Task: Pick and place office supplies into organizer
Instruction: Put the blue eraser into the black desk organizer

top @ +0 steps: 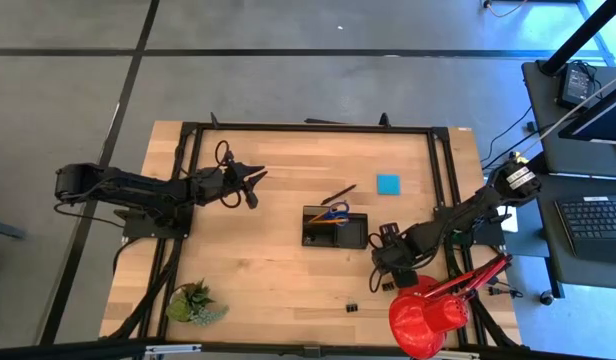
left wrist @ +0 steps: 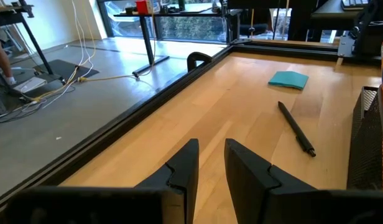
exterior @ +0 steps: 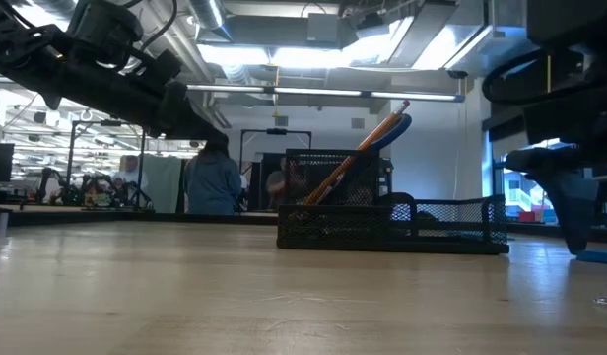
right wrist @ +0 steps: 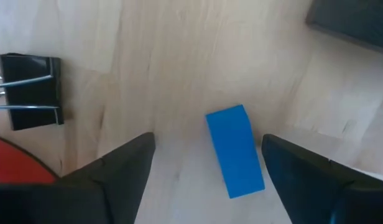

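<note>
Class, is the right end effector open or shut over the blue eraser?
Open: right end effector fingers stand wide apart either side of the blue eraser.

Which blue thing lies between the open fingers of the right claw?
The small blue eraser; the square blue note pad lies far off, and the blue-handled scissors stand in the organizer.

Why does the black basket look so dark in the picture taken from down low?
In the low view, bright ceiling lights and windows sit behind the organizer, so it shows nearly as a silhouette. In the right wrist view, the right gripper fingers are big, soft-edged and blurry, while the blue eraser between them is clearer.
</note>
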You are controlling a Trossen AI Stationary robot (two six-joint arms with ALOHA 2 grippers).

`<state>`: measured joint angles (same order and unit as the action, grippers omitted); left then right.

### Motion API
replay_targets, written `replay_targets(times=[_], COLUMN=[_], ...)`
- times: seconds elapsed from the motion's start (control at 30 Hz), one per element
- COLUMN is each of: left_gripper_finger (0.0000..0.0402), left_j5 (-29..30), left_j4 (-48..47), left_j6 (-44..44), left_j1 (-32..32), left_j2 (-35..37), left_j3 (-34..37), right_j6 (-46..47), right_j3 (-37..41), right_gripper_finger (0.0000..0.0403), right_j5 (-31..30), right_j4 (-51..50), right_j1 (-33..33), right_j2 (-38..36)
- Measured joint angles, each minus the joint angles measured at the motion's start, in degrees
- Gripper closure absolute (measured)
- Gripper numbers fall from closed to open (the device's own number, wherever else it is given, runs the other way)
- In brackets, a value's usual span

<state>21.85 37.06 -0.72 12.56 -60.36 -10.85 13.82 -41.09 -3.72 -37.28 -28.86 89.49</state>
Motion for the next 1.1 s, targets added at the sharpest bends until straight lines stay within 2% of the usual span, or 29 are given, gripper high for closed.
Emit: replay_targets(times=[0.37,1.1], left_gripper_finger=[0.0329,0.0329], left_j5=[0.0,0.0], left_j4=[0.0,0.0], left_j6=[-0.01,0.0], left_j1=[-0.01,-0.01], left_j2=[0.0,0.0], left_j3=[0.0,0.0], right_j6=[-0.94,-2.41], right_j3=[0.15,0.3], right_gripper_finger=[0.0174,0.03], right_j5=[1.92,-0.95], right_j4=[1.11,2.45], right_j1=[2.42,2.47], right_j2=[0.13,0.2])
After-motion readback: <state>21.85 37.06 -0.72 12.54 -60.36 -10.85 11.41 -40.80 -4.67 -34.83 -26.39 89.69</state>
